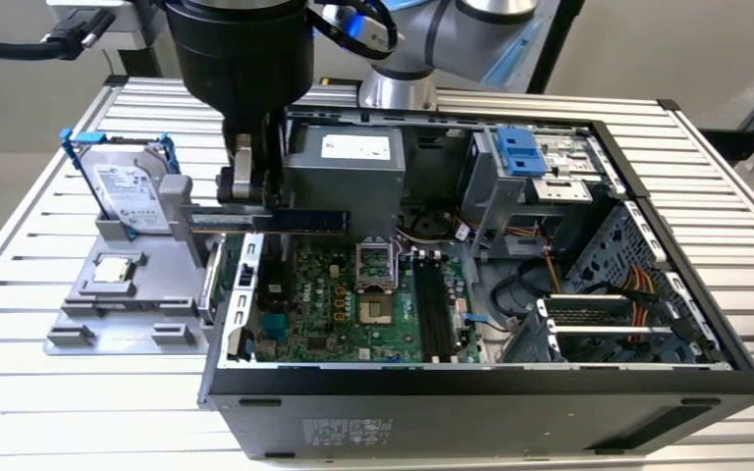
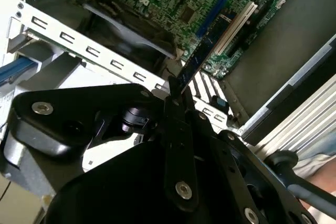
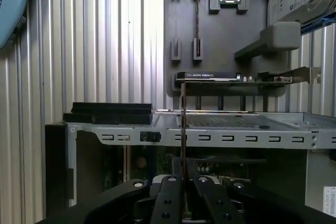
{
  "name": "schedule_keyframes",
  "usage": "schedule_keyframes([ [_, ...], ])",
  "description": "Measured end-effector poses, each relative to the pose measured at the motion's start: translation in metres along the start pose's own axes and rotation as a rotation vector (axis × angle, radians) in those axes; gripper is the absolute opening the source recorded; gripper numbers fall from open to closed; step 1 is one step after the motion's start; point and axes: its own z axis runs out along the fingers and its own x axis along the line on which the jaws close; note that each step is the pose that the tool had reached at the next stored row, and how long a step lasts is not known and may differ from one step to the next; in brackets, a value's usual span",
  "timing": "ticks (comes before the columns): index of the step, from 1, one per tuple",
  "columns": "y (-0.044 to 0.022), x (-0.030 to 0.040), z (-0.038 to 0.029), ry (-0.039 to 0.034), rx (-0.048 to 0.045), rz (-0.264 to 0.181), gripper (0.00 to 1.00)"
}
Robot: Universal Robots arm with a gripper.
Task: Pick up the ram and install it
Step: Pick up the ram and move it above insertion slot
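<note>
My gripper (image 1: 251, 192) hangs over the edge of the open computer case (image 1: 482, 378) on the exterior view's left, shut on the ram (image 1: 309, 219). The ram is a long dark stick held level, reaching out over the motherboard (image 1: 338, 299). In both wrist views it shows edge-on as a thin dark strip (image 2: 195, 56) (image 3: 182, 119) running out from between the black fingers (image 2: 185, 100) (image 3: 169, 192). The black memory slots (image 1: 436, 309) lie further toward the exterior view's right, apart from the ram.
A grey parts holder (image 1: 122, 304) beside the case carries a hard drive (image 1: 129, 186) in a blue frame and a small square processor chip (image 1: 115, 267). Inside the case are a power supply (image 1: 345, 162), a drive cage (image 1: 534, 167) and cables (image 1: 639, 289). The ribbed metal table (image 1: 76, 392) lies around them.
</note>
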Motion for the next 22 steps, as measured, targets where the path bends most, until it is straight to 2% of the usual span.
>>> schedule_keyframes([
  [7,-0.0081,-0.0001,-0.0002,0.0,0.0,0.0,0.0],
  [22,-0.031,-0.0004,-0.0008,0.0001,0.0,-0.001,0.0],
])
